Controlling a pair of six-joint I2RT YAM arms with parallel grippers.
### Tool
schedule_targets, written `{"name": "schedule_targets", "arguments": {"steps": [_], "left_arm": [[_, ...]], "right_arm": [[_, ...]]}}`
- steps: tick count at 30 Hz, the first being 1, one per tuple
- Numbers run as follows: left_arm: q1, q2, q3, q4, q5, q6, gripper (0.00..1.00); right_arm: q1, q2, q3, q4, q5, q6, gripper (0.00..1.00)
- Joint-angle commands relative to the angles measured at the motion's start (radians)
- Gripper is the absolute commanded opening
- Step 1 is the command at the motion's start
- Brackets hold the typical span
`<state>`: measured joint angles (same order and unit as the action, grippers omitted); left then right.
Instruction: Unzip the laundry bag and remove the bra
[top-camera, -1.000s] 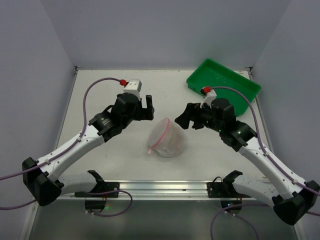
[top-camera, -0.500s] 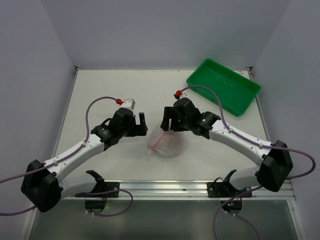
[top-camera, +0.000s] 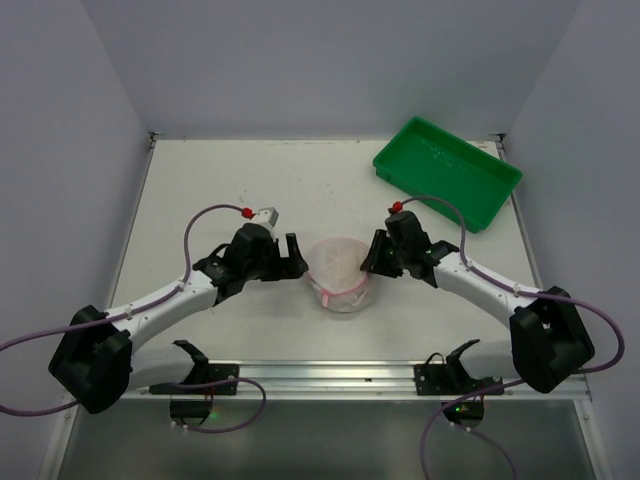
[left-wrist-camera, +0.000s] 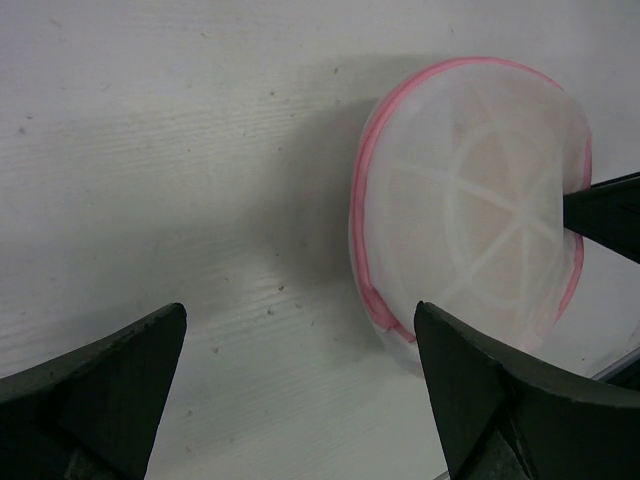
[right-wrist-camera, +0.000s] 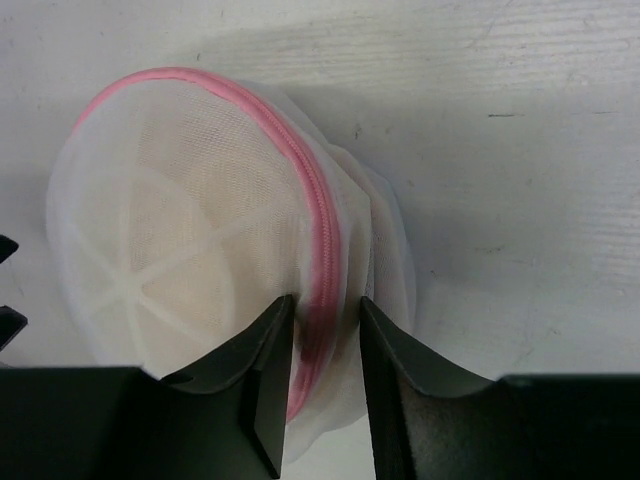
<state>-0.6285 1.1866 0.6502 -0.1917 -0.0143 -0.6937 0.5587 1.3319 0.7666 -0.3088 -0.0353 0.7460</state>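
- The right gripper (right-wrist-camera: 322, 312) has its 2 fingers pressed close on either side of the pink zip trim (right-wrist-camera: 300, 170), pinching the rim of the laundry bag (right-wrist-camera: 180, 230).
- The left gripper (left-wrist-camera: 300, 325) has its jaws spread wide and empty, with the bag just ahead, untouched.
- The bag sits round face up on the table (top-camera: 230, 190) between both grippers, well apart from the green tray (top-camera: 450, 170).
- It looks like light, limp mesh, likely to buckle and slide, so the firmer trim is the best hold. I cannot make out the zip pull.

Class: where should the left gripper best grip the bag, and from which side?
The bag turns its pink zip rim toward the open left gripper; grip that near rim, coming from the left. The right gripper pinches the opposite rim.
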Motion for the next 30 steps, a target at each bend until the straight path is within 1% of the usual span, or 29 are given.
{"name": "schedule_targets", "arguments": {"steps": [1,3,9,13,14,16,17,19,20,22,23,25,26,27,28,30], "left_arm": [[0.007,0.045,-0.02,0.144,0.097,-0.038,1.0],[0.007,0.067,-0.03,0.219,0.119,-0.044,1.0],[0.007,0.122,-0.037,0.33,0.169,-0.073,0.97],[0.007,0.145,-0.046,0.362,0.203,-0.089,0.89],[0.007,0.148,-0.053,0.377,0.214,-0.092,0.83],[0.007,0.153,-0.064,0.397,0.243,-0.107,0.75],[0.007,0.153,-0.075,0.409,0.246,-0.112,0.66],[0.006,0.153,-0.077,0.406,0.252,-0.118,0.55],[0.006,0.151,-0.075,0.394,0.254,-0.119,0.43],[0.007,0.139,-0.073,0.379,0.258,-0.121,0.31],[0.007,0.133,-0.072,0.367,0.26,-0.122,0.21],[0.007,0.105,-0.066,0.347,0.252,-0.124,0.12],[0.007,0.096,-0.055,0.321,0.248,-0.124,0.04],[0.006,0.085,-0.047,0.305,0.241,-0.122,0.0],[0.007,0.065,-0.041,0.295,0.229,-0.121,0.0],[0.007,0.041,-0.018,0.267,0.215,-0.121,0.0]], "right_arm": [[-0.023,-0.011,-0.03,0.12,-0.116,-0.036,0.34],[-0.034,-0.002,-0.05,0.145,-0.147,-0.042,0.33],[-0.066,0.027,-0.079,0.194,-0.215,-0.048,0.34],[-0.072,0.033,-0.082,0.206,-0.229,-0.057,0.34],[-0.075,0.035,-0.082,0.211,-0.23,-0.06,0.34],[-0.08,0.035,-0.084,0.217,-0.236,-0.063,0.34],[-0.082,0.033,-0.084,0.223,-0.238,-0.066,0.34],[-0.083,0.036,-0.081,0.227,-0.242,-0.066,0.34],[-0.086,0.038,-0.081,0.228,-0.244,-0.071,0.34],[-0.088,0.039,-0.076,0.231,-0.247,-0.074,0.34],[-0.089,0.039,-0.075,0.231,-0.245,-0.082,0.34],[-0.088,0.041,-0.061,0.226,-0.245,-0.102,0.36],[-0.088,0.041,-0.046,0.221,-0.242,-0.106,0.37],[-0.089,0.039,-0.036,0.218,-0.238,-0.111,0.38],[-0.088,0.039,-0.029,0.211,-0.236,-0.117,0.39],[-0.089,0.027,0.005,0.195,-0.221,-0.14,0.46]]}}
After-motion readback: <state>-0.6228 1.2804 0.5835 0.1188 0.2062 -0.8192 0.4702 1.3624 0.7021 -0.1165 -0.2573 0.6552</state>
